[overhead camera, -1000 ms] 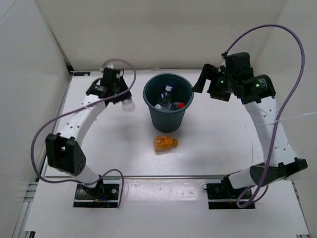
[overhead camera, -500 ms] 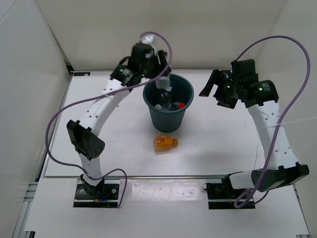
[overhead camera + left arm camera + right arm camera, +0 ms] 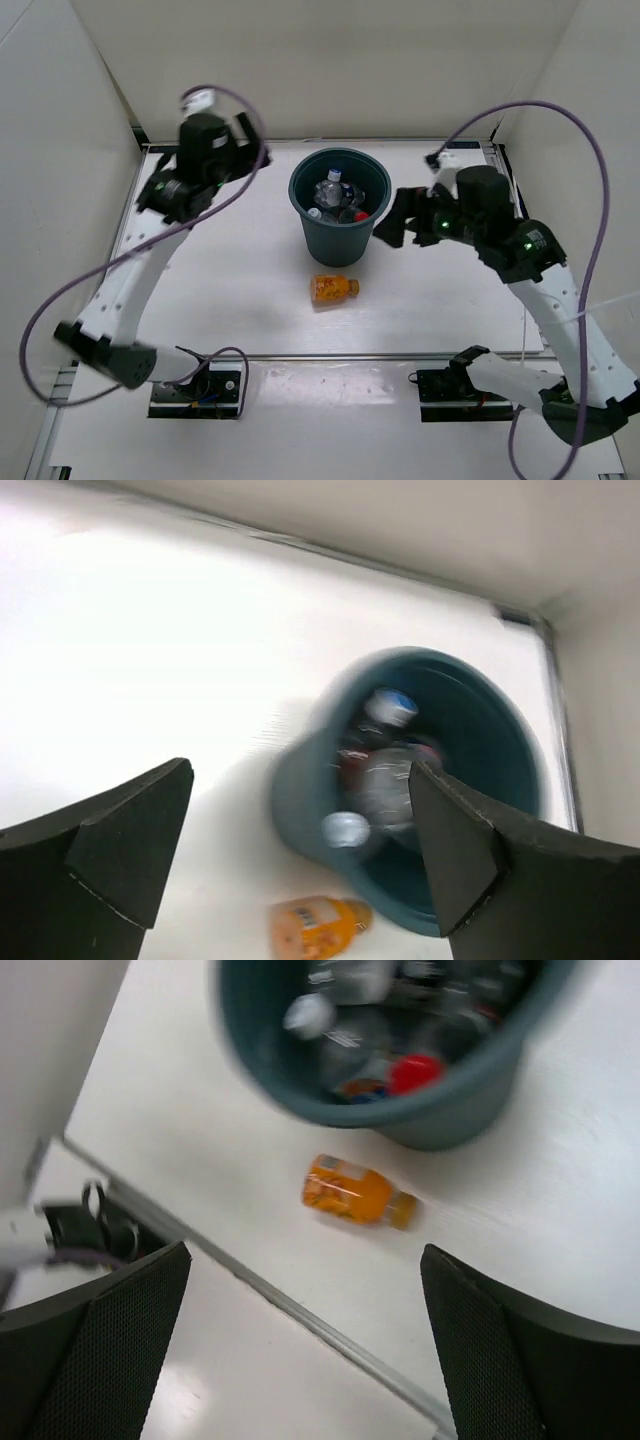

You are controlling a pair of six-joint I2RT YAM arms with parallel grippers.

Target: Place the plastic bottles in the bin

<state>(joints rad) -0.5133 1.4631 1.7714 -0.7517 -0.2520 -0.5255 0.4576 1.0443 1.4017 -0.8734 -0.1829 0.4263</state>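
- The orange bottle lies on its side on the white table, just in front of the bin and not touching it.
- The clear bottles sit heaped inside the bin.
- Left gripper: fingers spread wide with nothing between them, high up to the left of the bin.
- Right gripper: also spread wide and empty, just right of the bin, with the orange bottle in its wrist view.
- Handling, our judgement: the orange bottle is short, round, smooth plastic and probably light. It may roll if nudged and slip in a loose pinch.
- We would grip it mid-body, fingers square to its long axis, and avoid the narrower cap end.
- Bin: teal-grey plastic with a flared rim, tapered wall and wide mouth, so a drop should be forgiving.
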